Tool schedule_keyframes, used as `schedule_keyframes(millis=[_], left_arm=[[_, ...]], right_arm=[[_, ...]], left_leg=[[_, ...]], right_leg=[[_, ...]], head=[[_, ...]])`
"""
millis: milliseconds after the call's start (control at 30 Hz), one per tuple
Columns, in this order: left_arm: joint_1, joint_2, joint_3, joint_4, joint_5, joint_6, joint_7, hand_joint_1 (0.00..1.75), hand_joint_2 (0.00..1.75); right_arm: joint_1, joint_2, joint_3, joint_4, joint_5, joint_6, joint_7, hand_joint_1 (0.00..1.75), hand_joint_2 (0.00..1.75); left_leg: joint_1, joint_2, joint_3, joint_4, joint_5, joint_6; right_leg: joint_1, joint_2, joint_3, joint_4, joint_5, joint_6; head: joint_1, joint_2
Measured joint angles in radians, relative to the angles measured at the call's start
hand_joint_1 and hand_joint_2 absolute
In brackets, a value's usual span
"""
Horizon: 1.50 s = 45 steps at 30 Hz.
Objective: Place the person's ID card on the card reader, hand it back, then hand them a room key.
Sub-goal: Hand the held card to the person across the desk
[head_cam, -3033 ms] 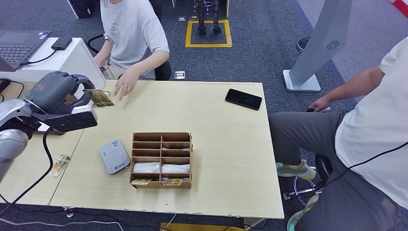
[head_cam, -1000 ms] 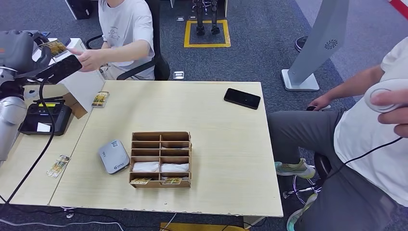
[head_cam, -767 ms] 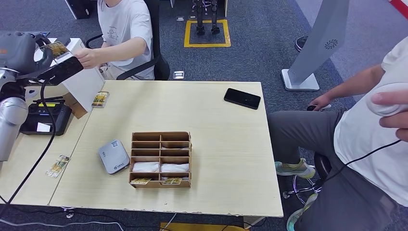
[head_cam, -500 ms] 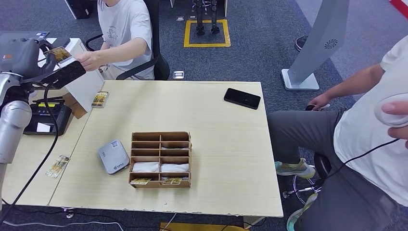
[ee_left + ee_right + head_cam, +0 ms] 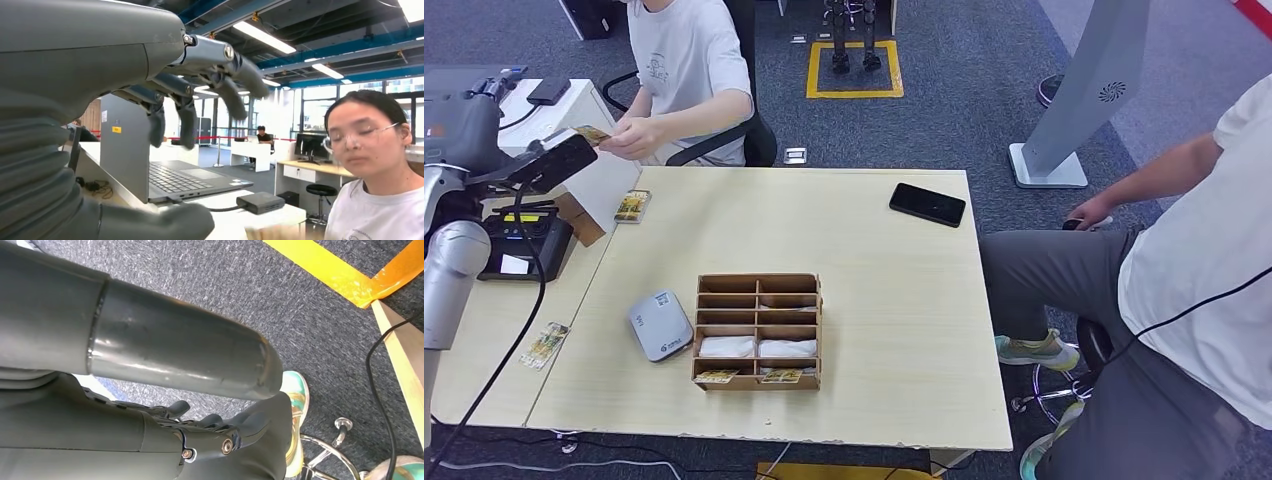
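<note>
Handover step, head view and left wrist view.

- My left hand is raised off the far left corner of the light wooden table. In the wrist view its fingers are spread with nothing between them and the thumb, so it is empty and open.
- A small yellowish printed card is at the fingertips of the seated person's hand, just beside my fingers. I read it as in their grip, not mine.
- My right hand hangs low beside the table above the carpet. I cannot tell whether its fingers are closed.
- The rounded grey-white card reader has nothing on top of it. It lies just beside the brown wooden slotted organiser, which has cards lying in its front slots.
- One more patterned card lies flat on the table near the person.

Progress, as a judgement: a card is passing to the person. The frames do not show whether it is the ID card coming back or the room key. If it is the ID, the reader step and the return are done. What remains is picking a key from the organiser and handing it over.
</note>
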<state>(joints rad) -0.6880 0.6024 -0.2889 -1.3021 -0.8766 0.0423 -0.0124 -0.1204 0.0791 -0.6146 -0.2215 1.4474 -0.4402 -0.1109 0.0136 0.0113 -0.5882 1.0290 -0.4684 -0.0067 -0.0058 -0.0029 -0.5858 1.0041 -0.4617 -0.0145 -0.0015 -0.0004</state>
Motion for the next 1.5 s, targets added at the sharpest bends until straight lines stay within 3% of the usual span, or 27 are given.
schedule_keyframes(millis=[233,467,600,733,833,933,1033,1100,1167,1300,1400,1500], left_arm=[[0.120,0.025,0.078,-0.033,0.008,0.068,-0.026,0.00,1.75],[0.182,0.038,0.124,-0.059,0.010,0.083,-0.028,0.00,1.75],[0.324,0.047,0.211,-0.108,0.042,0.135,-0.052,0.00,1.75],[0.524,0.035,0.373,-0.167,0.066,0.228,-0.109,0.00,1.75],[0.683,-0.031,0.546,-0.226,0.110,0.281,-0.175,0.00,1.75],[0.774,-0.172,0.806,-0.228,0.139,0.242,-0.304,0.00,1.75],[0.762,-0.283,1.140,-0.098,0.134,0.214,-0.387,0.00,1.75],[0.733,-0.331,1.345,0.036,0.134,0.260,-0.392,0.00,1.75],[0.710,-0.377,1.494,0.160,0.156,0.326,-0.369,0.00,1.75],[0.676,-0.481,1.664,0.377,0.283,0.424,-0.277,0.00,1.75],[0.658,-0.535,1.725,0.496,0.299,0.463,-0.244,0.00,1.75],[0.646,-0.558,1.751,0.564,0.296,0.476,-0.228,0.00,1.75]], right_arm=[[0.005,-0.001,0.000,0.000,-0.015,-0.003,0.004,0.00,0.00],[0.006,-0.002,0.000,0.000,-0.020,-0.005,0.006,0.00,0.00],[0.016,-0.003,0.000,0.000,-0.030,-0.008,0.016,0.00,0.00],[0.031,-0.006,-0.003,0.000,-0.056,-0.023,0.008,0.00,0.00],[0.048,-0.007,-0.011,0.000,-0.073,-0.036,0.011,0.00,0.00],[0.075,-0.009,-0.027,0.002,-0.080,-0.041,0.024,0.00,0.00],[0.093,-0.014,-0.040,0.004,-0.076,-0.043,0.027,0.00,0.00],[0.098,-0.017,-0.050,0.005,-0.070,-0.045,0.021,0.00,0.00],[0.097,-0.018,-0.056,0.005,-0.066,-0.049,0.011,0.00,0.00],[0.090,-0.018,-0.065,0.005,-0.065,-0.053,-0.003,0.00,0.00],[0.086,-0.019,-0.074,0.005,-0.065,-0.053,-0.005,0.00,0.00],[0.085,-0.020,-0.078,0.005,-0.065,-0.052,-0.005,0.00,0.00]], left_leg=[[0.000,0.000,0.000,0.000,0.000,0.000],[0.000,0.001,0.000,0.000,0.000,0.000],[0.000,0.006,0.001,0.000,-0.002,-0.001],[0.000,0.009,0.002,-0.001,-0.005,-0.001],[-0.001,0.010,0.003,-0.001,-0.008,0.000],[-0.001,0.009,0.003,-0.001,-0.010,0.001],[0.000,0.009,0.003,-0.001,-0.012,0.001],[-0.001,0.010,0.005,-0.001,-0.014,0.001],[-0.001,0.006,0.006,-0.001,-0.014,0.001],[-0.003,-0.004,0.007,-0.001,-0.012,0.003],[-0.003,-0.006,0.006,0.000,-0.012,0.005],[-0.003,-0.006,0.007,0.001,-0.012,0.005]], right_leg=[[0.000,0.000,0.000,0.000,0.000,0.000],[0.000,0.001,0.000,0.000,0.000,0.000],[0.000,0.005,0.000,0.000,0.000,0.000],[0.000,0.009,-0.001,0.000,-0.002,0.000],[-0.001,0.010,0.001,0.000,-0.005,0.002],[-0.001,0.009,0.003,0.000,-0.008,0.003],[0.000,0.010,0.003,0.000,-0.009,0.003],[-0.001,0.010,0.003,-0.001,-0.010,0.003],[-0.001,0.007,0.004,-0.001,-0.012,0.005],[-0.003,-0.004,0.009,-0.001,-0.014,0.006],[-0.003,-0.006,0.011,-0.001,-0.014,0.007],[-0.003,-0.007,0.012,-0.001,-0.013,0.007]], head=[[0.000,0.000],[0.000,0.000],[0.000,0.000],[0.000,0.000],[0.000,0.000],[0.000,0.000],[0.002,0.000],[0.000,0.000],[-0.001,0.000],[0.000,0.000],[0.002,0.000],[0.004,0.000]])
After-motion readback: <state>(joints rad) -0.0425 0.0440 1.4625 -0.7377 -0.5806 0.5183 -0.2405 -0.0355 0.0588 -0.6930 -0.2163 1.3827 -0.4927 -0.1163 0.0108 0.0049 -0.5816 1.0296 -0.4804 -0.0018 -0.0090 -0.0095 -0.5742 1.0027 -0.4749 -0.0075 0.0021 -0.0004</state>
